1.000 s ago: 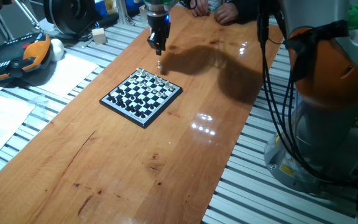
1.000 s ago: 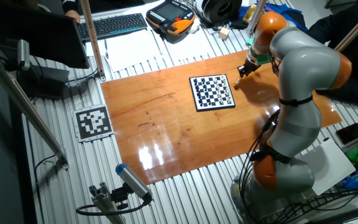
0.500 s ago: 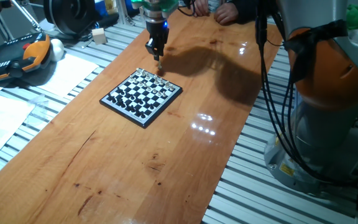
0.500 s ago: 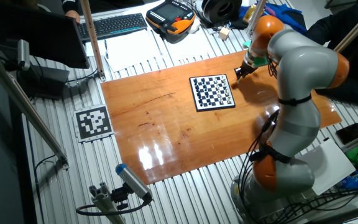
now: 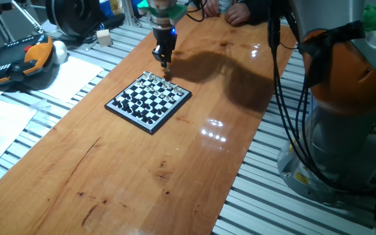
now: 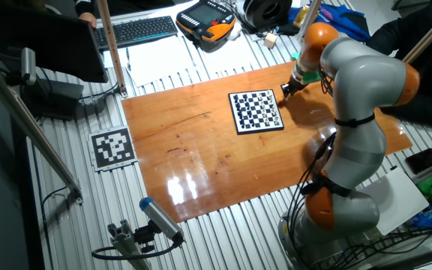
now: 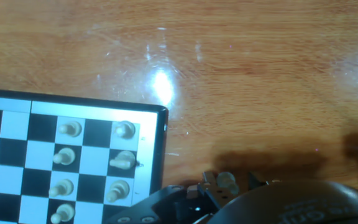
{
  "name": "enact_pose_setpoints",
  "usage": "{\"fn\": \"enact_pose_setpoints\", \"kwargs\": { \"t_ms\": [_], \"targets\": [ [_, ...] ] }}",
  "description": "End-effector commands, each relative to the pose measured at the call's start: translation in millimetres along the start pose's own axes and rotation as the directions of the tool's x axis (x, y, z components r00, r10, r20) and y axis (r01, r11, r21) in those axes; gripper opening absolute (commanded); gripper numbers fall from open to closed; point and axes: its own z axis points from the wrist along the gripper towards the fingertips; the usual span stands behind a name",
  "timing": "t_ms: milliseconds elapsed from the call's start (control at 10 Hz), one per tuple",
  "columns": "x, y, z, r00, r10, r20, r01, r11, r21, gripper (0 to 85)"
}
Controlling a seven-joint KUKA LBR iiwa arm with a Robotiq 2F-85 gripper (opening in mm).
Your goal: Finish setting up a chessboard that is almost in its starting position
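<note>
The chessboard (image 5: 129, 120) lies on the wooden table with rows of tiny black and white pieces on it. It also shows in the other fixed view (image 6: 259, 130), and its corner shows in the hand view (image 7: 161, 146). My gripper (image 5: 165, 62) is low over the table just beyond the board's far corner, also seen in the other fixed view (image 6: 286, 90). In the hand view the gripper (image 7: 229, 182) has its jaws part open around a small white chess piece (image 7: 227, 181), just off the board's rim. White pawns (image 7: 71, 129) stand on the squares near the gripper.
An orange-and-black pendant (image 5: 18, 59) and papers (image 5: 70, 78) lie at the left. A keyboard (image 6: 137, 30) is at the back in the other fixed view. A person's hands (image 5: 230, 12) rest at the table's far end. The robot base (image 5: 344, 130) stands at the right.
My gripper came down over the white piece that stood on the table beyond the board corner. The piece now sits between the fingers. The board has not moved.
</note>
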Motion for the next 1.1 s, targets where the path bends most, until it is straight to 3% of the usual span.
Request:
{"fn": "enact_pose_setpoints", "kwargs": {
  "t_ms": [0,100,200,400,500,700,900,1000],
  "targets": [
    [0.2,-0.8,0.9,1.000,-0.007,0.003,0.007,1.000,0.005,34.0],
    [0.4,-2.2,2.5,1.000,-0.018,0.008,0.018,1.000,0.005,34.0],
    [0.2,-3.2,4.0,0.999,-0.032,0.008,0.032,0.999,0.005,17.0],
    [0.1,-3.5,5.0,0.999,-0.048,-0.003,0.048,0.999,0.003,17.0],
    [0.4,-3.0,3.7,0.998,-0.054,-0.011,0.054,0.999,-0.001,0.0],
    [4.4,1.3,-5.0,0.998,-0.054,-0.019,0.054,0.999,0.000,0.0],
    [15.1,12.1,-24.2,0.999,-0.009,-0.034,0.009,1.000,-0.016,0.0],
    [19.8,19.7,-32.0,0.999,0.006,-0.040,-0.006,1.000,-0.001,0.0]
  ]
}}
